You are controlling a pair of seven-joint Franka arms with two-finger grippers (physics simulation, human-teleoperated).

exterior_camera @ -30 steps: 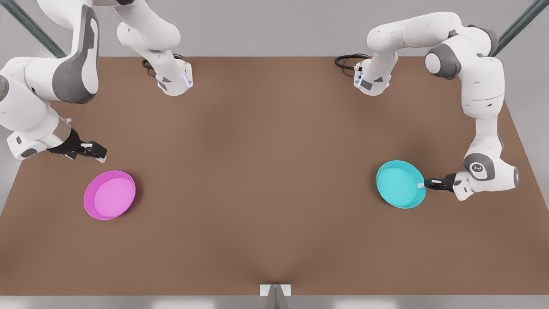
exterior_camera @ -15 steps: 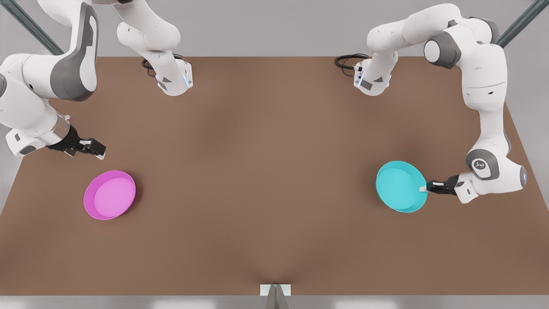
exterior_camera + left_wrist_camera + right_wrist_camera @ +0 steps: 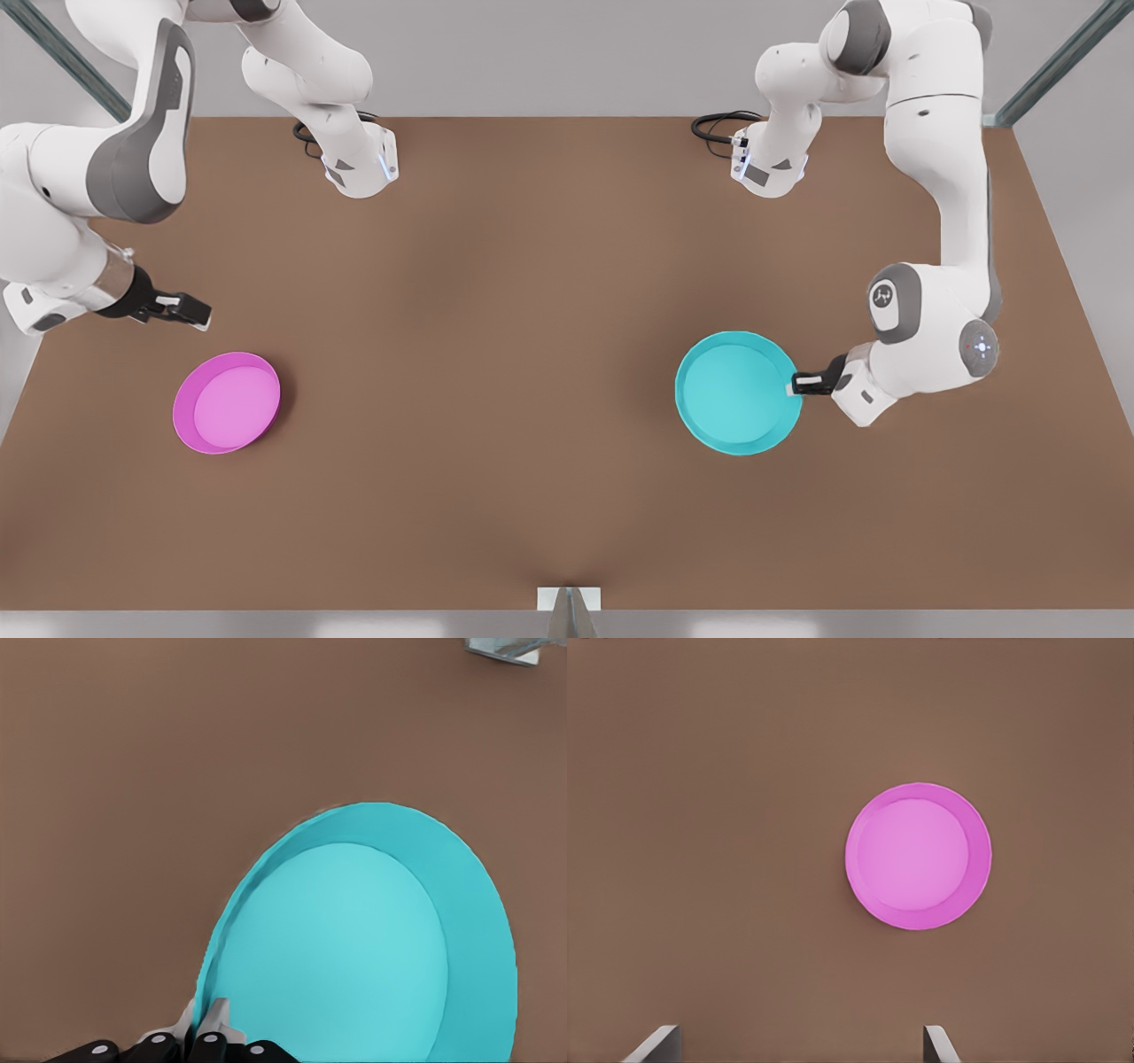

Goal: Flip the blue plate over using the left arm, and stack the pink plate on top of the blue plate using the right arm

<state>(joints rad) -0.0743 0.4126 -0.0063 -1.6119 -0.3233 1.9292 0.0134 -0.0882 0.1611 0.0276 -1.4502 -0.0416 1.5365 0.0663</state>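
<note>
Plate update: blue plate (image 3: 738,392) faces up, round, now shifted toward table (image 3: 532,354) center, rim pinched by left gripper (image 3: 795,385). Right gripper (image 3: 190,315), fingers apart, hovers near pink plate (image 3: 227,402).

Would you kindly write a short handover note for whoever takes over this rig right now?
Left gripper: shut on the rim of the blue plate, at the front view's right; the plate faces rim-up.
Right gripper: jaws open, apart from the pink plate, which lies rim-up on the table at the front view's left.
Done: blue plate grasped.
Left: set down and release the blue plate, then grasp the pink plate and stack it on top.
</note>
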